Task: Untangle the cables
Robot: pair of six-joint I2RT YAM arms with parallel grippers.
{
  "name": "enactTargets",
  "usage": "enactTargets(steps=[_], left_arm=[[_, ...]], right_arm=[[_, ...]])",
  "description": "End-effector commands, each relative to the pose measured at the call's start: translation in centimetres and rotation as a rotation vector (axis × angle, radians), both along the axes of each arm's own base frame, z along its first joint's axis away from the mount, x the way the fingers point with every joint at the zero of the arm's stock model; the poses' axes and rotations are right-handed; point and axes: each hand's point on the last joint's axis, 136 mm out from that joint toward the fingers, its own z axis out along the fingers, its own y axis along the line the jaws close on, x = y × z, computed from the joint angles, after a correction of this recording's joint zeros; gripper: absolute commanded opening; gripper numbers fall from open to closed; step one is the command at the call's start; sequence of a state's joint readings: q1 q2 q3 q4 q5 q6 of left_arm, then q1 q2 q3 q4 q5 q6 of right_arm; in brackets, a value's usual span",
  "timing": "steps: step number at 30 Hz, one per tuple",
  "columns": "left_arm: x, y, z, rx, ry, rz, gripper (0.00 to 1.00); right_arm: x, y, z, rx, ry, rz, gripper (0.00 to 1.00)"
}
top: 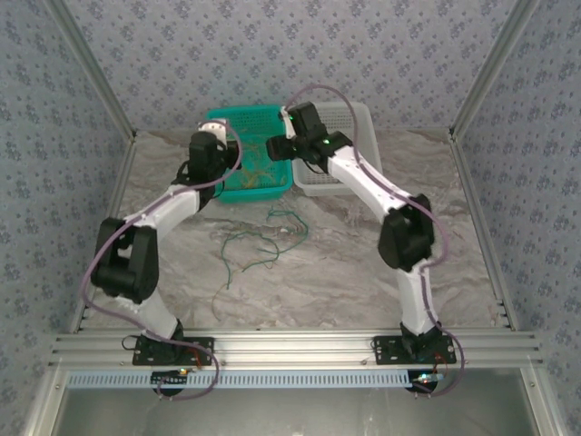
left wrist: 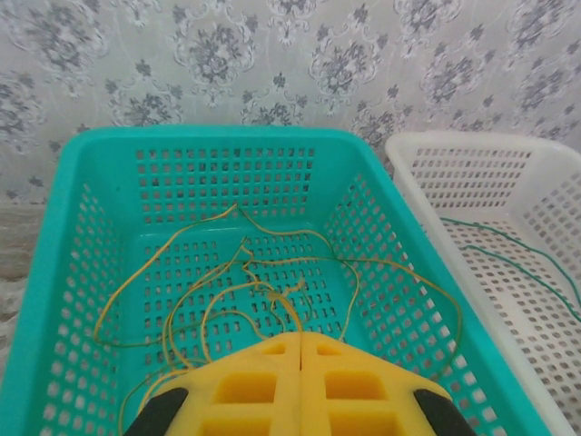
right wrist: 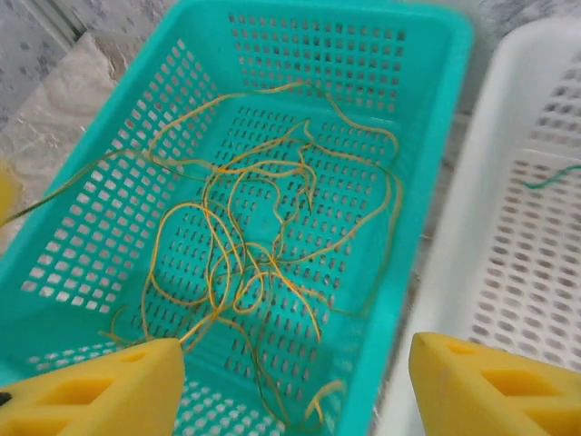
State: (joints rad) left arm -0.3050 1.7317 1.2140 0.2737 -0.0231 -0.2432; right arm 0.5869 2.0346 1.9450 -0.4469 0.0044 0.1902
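Observation:
Several thin yellow cables (right wrist: 245,236) lie tangled in a teal basket (right wrist: 436,136). My left gripper (left wrist: 300,338) hangs over the basket's left side, its yellow fingers pressed together, and one yellow cable (left wrist: 283,304) runs into the seam at the tips. My right gripper (right wrist: 290,391) is open above the teal basket's right rim (top: 289,173), with nothing between its fingers (right wrist: 100,391). A loose bunch of dark green cables (top: 263,238) lies on the table in front of the baskets. More green cable (left wrist: 508,245) lies in the white basket (left wrist: 427,218).
The white basket (top: 363,123) stands against the teal basket (top: 245,112) on its right, both at the back of the marble table (top: 345,272). Metal frame posts and patterned walls close in the sides and back. Purple-grey arm cables loop beside both arms.

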Motion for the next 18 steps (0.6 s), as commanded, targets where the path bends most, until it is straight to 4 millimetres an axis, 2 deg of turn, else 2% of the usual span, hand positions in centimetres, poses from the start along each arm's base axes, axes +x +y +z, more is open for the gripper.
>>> enactTargets(steps=[1, 4, 8, 9, 10, 13, 14, 16, 18], left_arm=[[1.6, -0.6, -3.0, 0.007, 0.13, 0.008, 0.0], [3.0, -0.8, -5.5, -0.002, 0.196, 0.037, 0.0], [3.6, -1.3, -8.4, 0.004, 0.294, 0.061, 0.0], [3.5, -1.4, -9.1, 0.013, 0.317, 0.071, 0.0], [3.3, -1.4, -9.6, 0.021, 0.331, 0.077, 0.0], [2.3, -1.2, -9.5, 0.056, 0.317, 0.111, 0.0], [2.0, -1.1, -9.2, 0.066, 0.307, 0.12, 0.06], [1.0, -1.0, -8.1, 0.083, 0.302, 0.126, 0.39], [-0.2, -0.9, -6.2, 0.106, 0.28, 0.133, 0.54]], right_arm=[[-4.6, -1.4, 10.5, 0.108, -0.263, -0.029, 0.7], [-8.9, -3.3, 12.3, 0.171, -0.363, -0.038, 0.74], [-12.4, -6.9, 12.4, 0.193, -0.418, -0.113, 0.75], [-13.2, -8.0, 12.2, 0.191, -0.421, -0.145, 0.75], [-13.8, -8.8, 10.4, 0.165, -0.406, -0.159, 0.75], [-15.2, -11.0, 8.6, 0.135, -0.405, -0.199, 0.76], [-15.6, -11.6, 8.1, 0.126, -0.403, -0.207, 0.76], [-16.2, -12.8, 7.1, 0.096, -0.395, -0.234, 0.76], [-16.7, -13.7, 6.4, 0.073, -0.393, -0.25, 0.76]])
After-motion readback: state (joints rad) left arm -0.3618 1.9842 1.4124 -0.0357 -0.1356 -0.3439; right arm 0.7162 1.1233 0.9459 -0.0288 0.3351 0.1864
